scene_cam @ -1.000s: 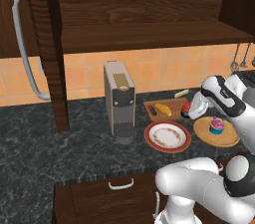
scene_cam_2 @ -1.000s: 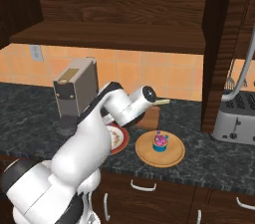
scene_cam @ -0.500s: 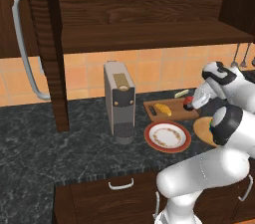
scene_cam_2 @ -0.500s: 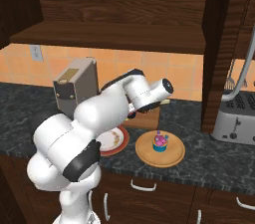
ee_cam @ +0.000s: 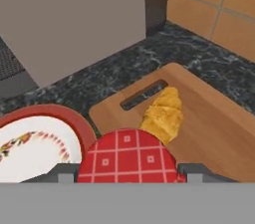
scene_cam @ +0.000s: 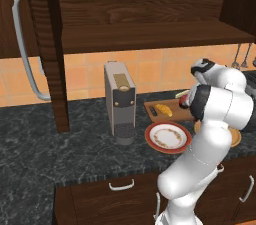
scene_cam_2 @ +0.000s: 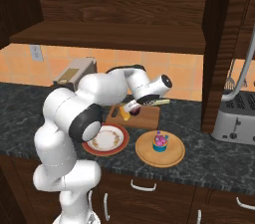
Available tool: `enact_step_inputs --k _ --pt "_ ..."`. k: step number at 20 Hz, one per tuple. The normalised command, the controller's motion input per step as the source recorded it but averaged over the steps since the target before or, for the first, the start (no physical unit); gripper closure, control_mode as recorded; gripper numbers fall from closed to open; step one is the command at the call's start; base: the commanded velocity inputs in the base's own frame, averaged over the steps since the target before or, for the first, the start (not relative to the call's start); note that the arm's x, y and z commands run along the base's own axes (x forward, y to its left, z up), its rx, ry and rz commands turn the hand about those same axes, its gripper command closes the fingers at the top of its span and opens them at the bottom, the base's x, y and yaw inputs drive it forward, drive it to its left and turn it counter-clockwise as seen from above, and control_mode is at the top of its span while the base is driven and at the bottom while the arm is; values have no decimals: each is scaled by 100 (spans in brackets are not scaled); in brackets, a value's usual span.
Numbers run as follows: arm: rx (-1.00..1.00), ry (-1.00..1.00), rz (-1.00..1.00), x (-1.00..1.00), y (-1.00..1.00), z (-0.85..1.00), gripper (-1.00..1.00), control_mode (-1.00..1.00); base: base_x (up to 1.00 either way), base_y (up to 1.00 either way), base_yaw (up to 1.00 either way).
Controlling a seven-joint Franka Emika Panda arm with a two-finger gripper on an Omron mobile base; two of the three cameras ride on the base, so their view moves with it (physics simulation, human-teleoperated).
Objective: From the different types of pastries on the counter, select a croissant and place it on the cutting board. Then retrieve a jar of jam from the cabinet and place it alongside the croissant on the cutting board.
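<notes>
The golden croissant (ee_cam: 163, 113) lies on the brown cutting board (ee_cam: 214, 128), just beside its dark slot; it also shows as the croissant (scene_cam: 163, 109) on the cutting board (scene_cam: 152, 114). My gripper (ee_cam: 129, 170) is shut on the jar of jam (ee_cam: 130, 157), whose red checked lid sits close in front of the croissant, above the board's near edge. From the sides, the gripper (scene_cam: 186, 100) and the gripper (scene_cam_2: 133, 109) hang low over the cutting board (scene_cam_2: 147, 117) with the jar (scene_cam_2: 135, 110). The pink cupcake (scene_cam_2: 160, 142) stands apart.
A red-rimmed plate (scene_cam: 168, 136) lies next to the board, a grey coffee machine (scene_cam: 120, 101) behind it. The cupcake rests on a round light board (scene_cam_2: 172, 154). A toaster (scene_cam_2: 234, 118) stands at the right. The cabinet door (scene_cam: 30, 29) hangs open with its grey handle (scene_cam: 22, 44).
The arm has moved the jar only a little, back and up, at the cutting board. The croissant and cupcake have not moved.
</notes>
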Motion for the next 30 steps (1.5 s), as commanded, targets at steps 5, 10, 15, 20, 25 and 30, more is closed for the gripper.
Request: enact_step_inputs --k 5,10,15,20,25,30 --pt "-3 -8 0 37 0 -47 100 -100 0 0 0" --pt "0 -5 0 33 -6 -8 100 -100 0 0 0" --pt "0 2 0 37 -1 -29 100 -100 0 0 0" --pt "0 2 0 31 0 -27 100 -100 0 0 0" --pt "0 0 0 34 0 0 100 -100 0 0 0" --pt "0 0 0 17 0 0 -100 -100 0 0 0"
